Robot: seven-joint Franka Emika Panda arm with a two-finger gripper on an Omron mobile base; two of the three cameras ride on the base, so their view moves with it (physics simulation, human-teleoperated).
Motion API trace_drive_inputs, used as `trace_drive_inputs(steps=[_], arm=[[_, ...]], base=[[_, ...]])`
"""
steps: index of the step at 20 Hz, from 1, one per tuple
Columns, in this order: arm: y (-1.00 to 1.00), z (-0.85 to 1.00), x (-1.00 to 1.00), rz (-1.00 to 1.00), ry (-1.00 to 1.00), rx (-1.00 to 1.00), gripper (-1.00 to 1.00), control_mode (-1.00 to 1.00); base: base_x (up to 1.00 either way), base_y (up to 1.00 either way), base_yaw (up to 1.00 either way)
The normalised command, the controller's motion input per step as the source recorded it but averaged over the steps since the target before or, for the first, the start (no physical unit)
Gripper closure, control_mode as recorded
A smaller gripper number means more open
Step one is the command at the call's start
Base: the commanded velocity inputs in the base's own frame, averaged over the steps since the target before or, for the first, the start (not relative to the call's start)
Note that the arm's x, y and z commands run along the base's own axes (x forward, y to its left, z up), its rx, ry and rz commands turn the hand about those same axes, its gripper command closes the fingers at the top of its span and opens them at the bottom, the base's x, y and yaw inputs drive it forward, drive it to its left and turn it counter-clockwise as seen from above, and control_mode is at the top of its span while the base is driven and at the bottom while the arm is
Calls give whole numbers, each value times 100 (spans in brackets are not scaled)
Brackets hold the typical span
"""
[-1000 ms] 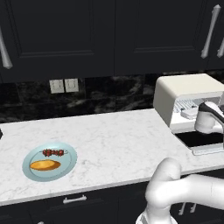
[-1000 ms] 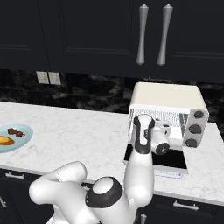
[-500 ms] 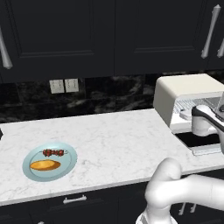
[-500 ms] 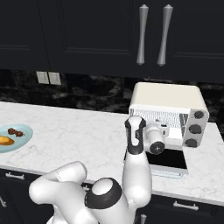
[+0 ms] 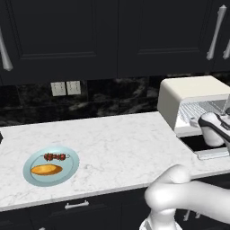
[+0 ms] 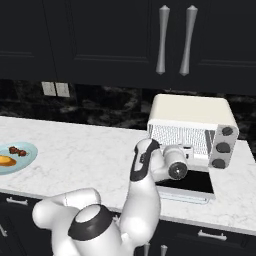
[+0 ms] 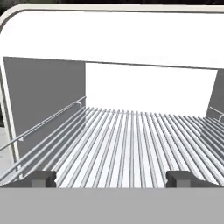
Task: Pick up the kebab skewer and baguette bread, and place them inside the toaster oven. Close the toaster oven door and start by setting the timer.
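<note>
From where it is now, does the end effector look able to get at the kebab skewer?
Probably yes: the kebab skewer lies uncovered on its plate, though the open end effector faces the toaster oven.

A cream-white toaster oven (image 6: 192, 120) was seen; left of it, a pale blue plate (image 5: 31, 173) with golden-orange baguette bread (image 5: 46, 169) on white grey-veined marble counter (image 5: 121, 146).

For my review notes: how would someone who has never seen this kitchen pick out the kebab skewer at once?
Start at the white marble counter and go to its left end, far from the toaster oven, where a pale blue plate sits. Two foods lie side by side on it. The kebab skewer is the thin stick of dark red-brown chunks on the wall side, not the smooth orange baguette nearer the counter's front edge.
</note>
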Motion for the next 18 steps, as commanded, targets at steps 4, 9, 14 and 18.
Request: trace_drive_inputs(steps=[4, 9, 14, 18], arm=[[-21, -53, -72, 0, 10, -10, -100, -100], [-23, -50, -96, 0, 12, -6, -100, -100], [-25, -36, -94, 0, 17, -3, -100, -100], [-29, 28, -72, 0, 14, -1, -100, -100]], base=[[0, 0, 0], [0, 0, 0], [0, 0, 0], [0, 0, 0]])
